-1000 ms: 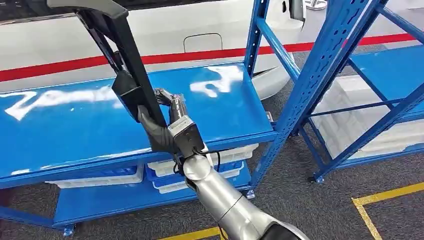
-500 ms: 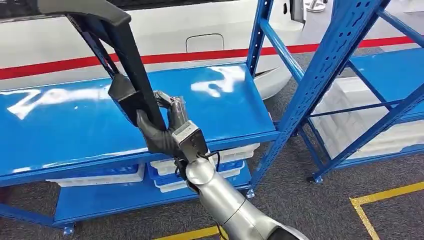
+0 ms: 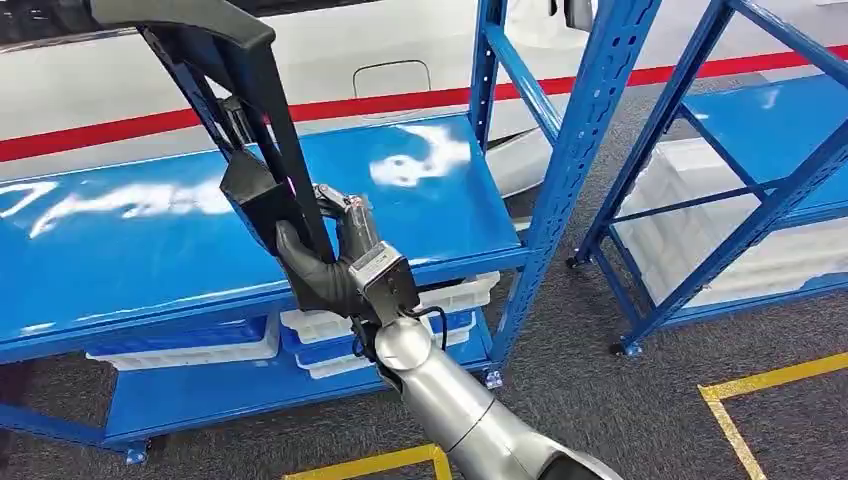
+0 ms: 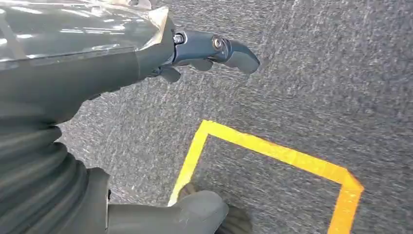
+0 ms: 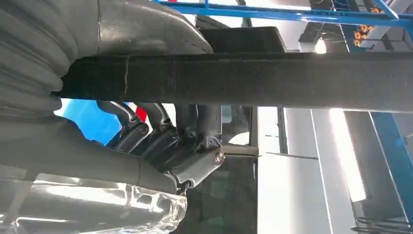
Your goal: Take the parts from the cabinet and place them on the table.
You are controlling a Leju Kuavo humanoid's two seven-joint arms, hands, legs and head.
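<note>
Part [image 3: 262, 140], a long black piece with a grey curved top and a dark, felt-like bar, is up in the air above the blue shelf [image 3: 130, 250] of the cabinet, gripped low on its bar by the right hand [image 3: 325, 255]. In the right wrist view the dark fingers [image 5: 146, 131] curl under that bar [image 5: 272, 80] while the thumb closes over it, so the hold looks firm. The part leans away from the robot, its upper end reaching toward the white car body [image 3: 380, 50] behind the shelf.

The left hand [image 4: 195, 48] hangs over grey carpet beside a yellow floor line [image 4: 272, 151], holding nothing, its fingers loosely apart.

I judge the step in hand to be the carry: the part is off the shelf and not yet set down. No bench is in sight, so the next move calls for turning away from the shelf, keeping the long top end clear of the blue upright [image 3: 570, 170] just right of the shelf, then finding the bench.

White trays [image 3: 330, 325] sit on the level below the shelf.
</note>
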